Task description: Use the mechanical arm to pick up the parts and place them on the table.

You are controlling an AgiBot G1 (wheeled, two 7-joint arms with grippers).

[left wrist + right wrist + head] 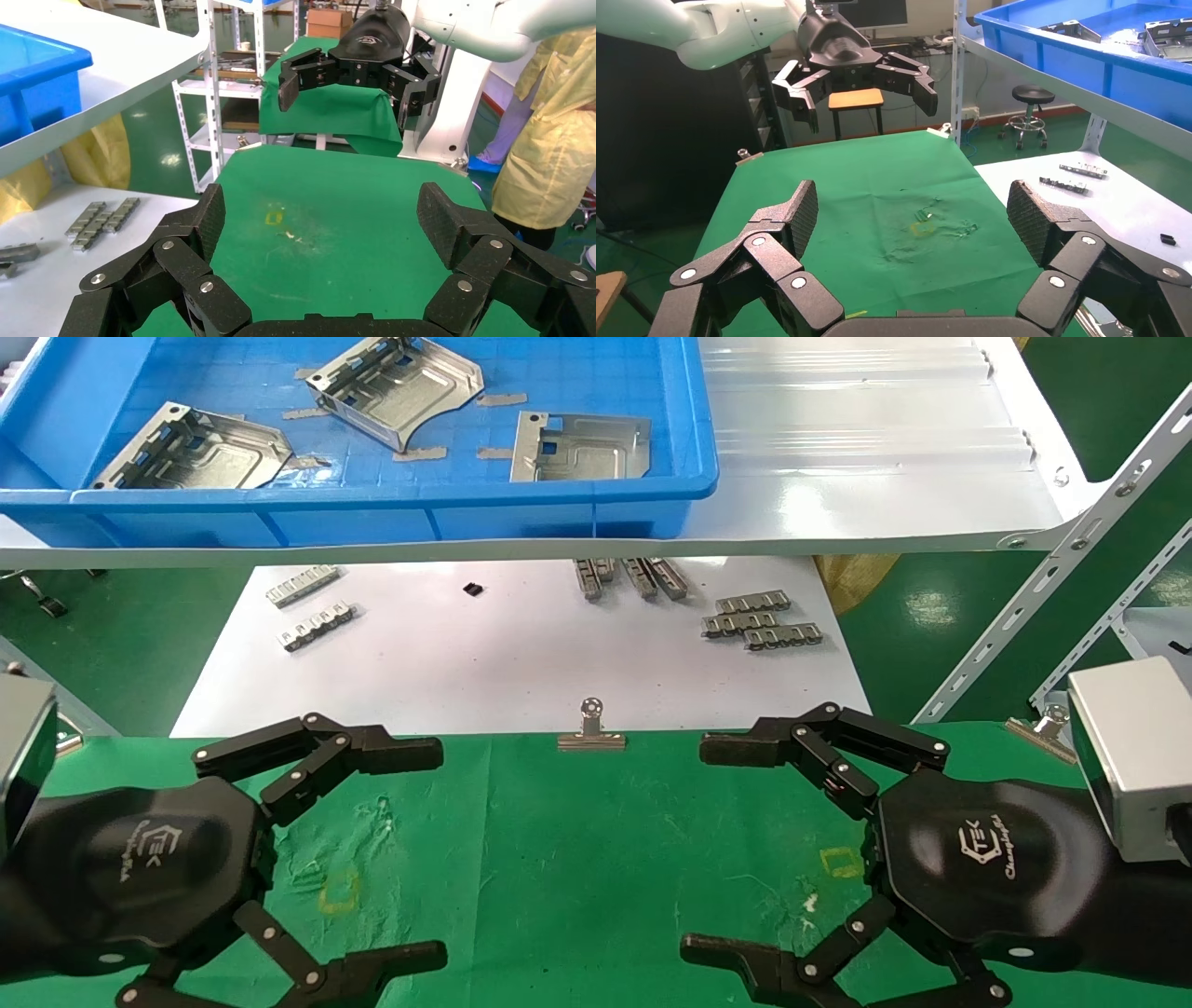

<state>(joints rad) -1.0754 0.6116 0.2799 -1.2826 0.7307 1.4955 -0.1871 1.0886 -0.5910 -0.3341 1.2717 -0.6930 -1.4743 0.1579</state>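
Both grippers, left (410, 850) and right (717, 845), hover spread wide and empty over the green table (577, 859). The head view shows three metal parts (579, 447) lying in the blue tray (372, 514).

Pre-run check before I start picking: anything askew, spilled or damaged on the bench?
Nothing spilled or damaged. Minor oddities: the green cloth is wrinkled and scuffed around both yellow squares. The three parts lie at mixed angles in the blue tray. The left gripper and right gripper hover open, empty.
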